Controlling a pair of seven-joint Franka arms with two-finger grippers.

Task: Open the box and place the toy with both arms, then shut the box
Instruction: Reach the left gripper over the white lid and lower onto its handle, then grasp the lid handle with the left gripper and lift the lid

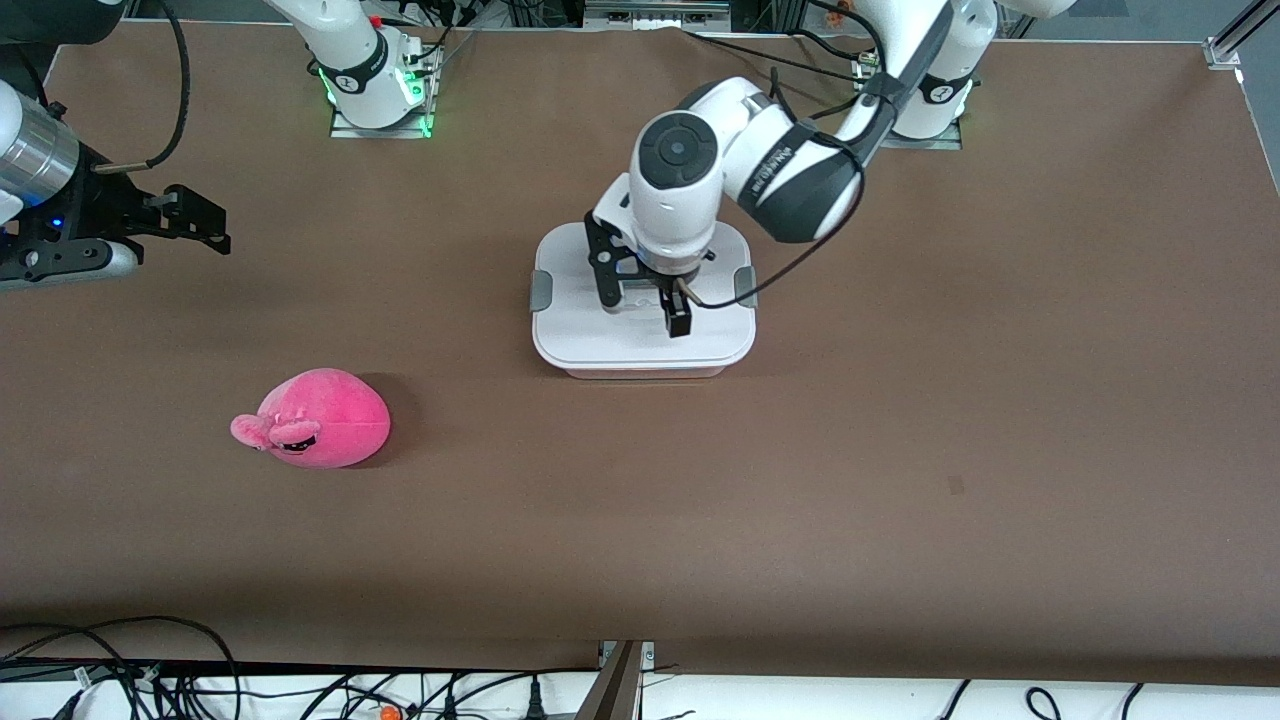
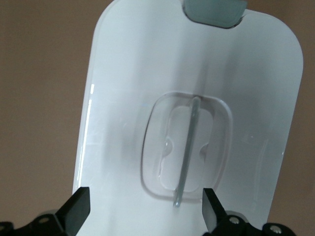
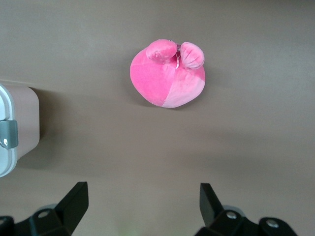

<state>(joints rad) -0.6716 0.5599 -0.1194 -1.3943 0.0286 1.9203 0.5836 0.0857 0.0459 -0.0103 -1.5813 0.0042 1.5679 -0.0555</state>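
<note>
Left arm poised over the closed box, toy lying apart on the table.

The box (image 1: 643,340) sits near the middle of the brown table (image 1: 900,450), its white lid (image 2: 128,73) on and a grey clip (image 1: 540,291) down at each short end. The left gripper (image 1: 643,307) hangs straight over the lid, fingers (image 2: 78,209) spread wide and empty, straddling the clear recessed handle (image 2: 186,150) without touching it. The toy (image 1: 318,418), a hot-pink plush with little ears, lies on its side nearer the front camera than the box and toward the right arm's end of the table, well apart from it. The right gripper (image 1: 215,225) waits in the air over bare table at that same end, its fingers (image 3: 74,204) parted too and holding nothing.
</note>
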